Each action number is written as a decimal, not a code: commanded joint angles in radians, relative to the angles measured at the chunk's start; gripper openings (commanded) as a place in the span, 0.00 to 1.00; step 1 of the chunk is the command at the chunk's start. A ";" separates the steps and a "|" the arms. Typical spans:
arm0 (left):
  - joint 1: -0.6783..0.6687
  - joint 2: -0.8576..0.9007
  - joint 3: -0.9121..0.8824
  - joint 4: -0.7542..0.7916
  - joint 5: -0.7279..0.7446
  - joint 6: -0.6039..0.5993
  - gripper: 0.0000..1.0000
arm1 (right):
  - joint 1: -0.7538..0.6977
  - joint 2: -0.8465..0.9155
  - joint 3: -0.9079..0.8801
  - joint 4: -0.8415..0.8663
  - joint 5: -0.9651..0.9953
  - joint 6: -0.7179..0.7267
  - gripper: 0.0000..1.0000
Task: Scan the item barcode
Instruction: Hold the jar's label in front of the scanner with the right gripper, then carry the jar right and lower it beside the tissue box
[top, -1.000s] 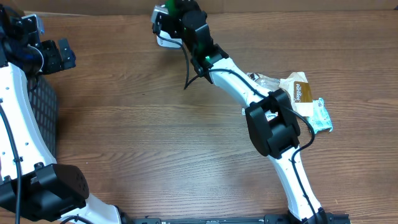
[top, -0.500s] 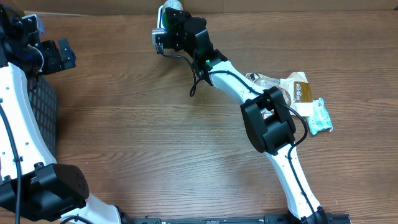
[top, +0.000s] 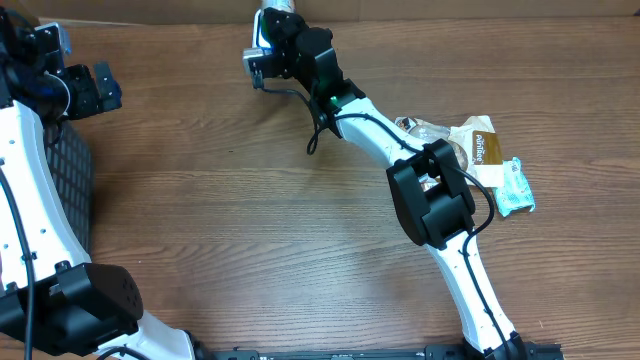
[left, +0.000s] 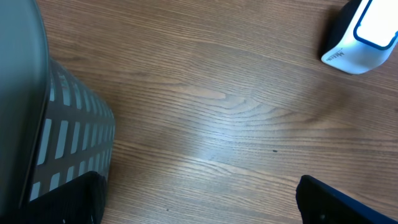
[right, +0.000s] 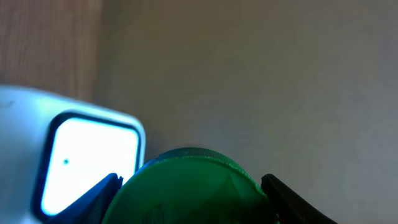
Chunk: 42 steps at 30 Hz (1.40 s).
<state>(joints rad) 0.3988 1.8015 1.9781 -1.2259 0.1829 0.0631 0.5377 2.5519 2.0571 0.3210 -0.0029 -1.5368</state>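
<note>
L gripper (left: 205, 198) wide open — R arm (top: 385, 140) outstretched, R gripper (right: 193, 193) clamping item (right: 186, 171).

The item (right: 189, 183) is green, the scanner (right: 68, 158) white, the table (left: 217, 112) brown wood-grain.

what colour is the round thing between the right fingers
The round item is green. It shows best in the right wrist view.

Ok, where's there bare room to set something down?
The widest bare stretch of the table is its middle, between the mesh basket on the left and the right arm. The far right corner past the snack packets is bare too. Crowded: the far edge, around the scanner and the right gripper with its green-capped item.
</note>
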 joint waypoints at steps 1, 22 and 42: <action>-0.006 0.005 0.005 0.003 0.000 0.027 1.00 | 0.012 -0.021 0.021 0.052 -0.037 0.199 0.33; -0.006 0.005 0.005 0.003 0.000 0.027 1.00 | 0.069 -0.400 0.021 -0.335 0.156 1.201 0.33; -0.006 0.005 0.005 0.003 0.000 0.027 0.99 | -0.077 -0.567 -0.091 -1.491 -0.145 1.533 0.28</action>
<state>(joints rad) 0.3988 1.8015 1.9781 -1.2259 0.1829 0.0631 0.4816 1.9430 2.0254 -1.1469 -0.1917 -0.0124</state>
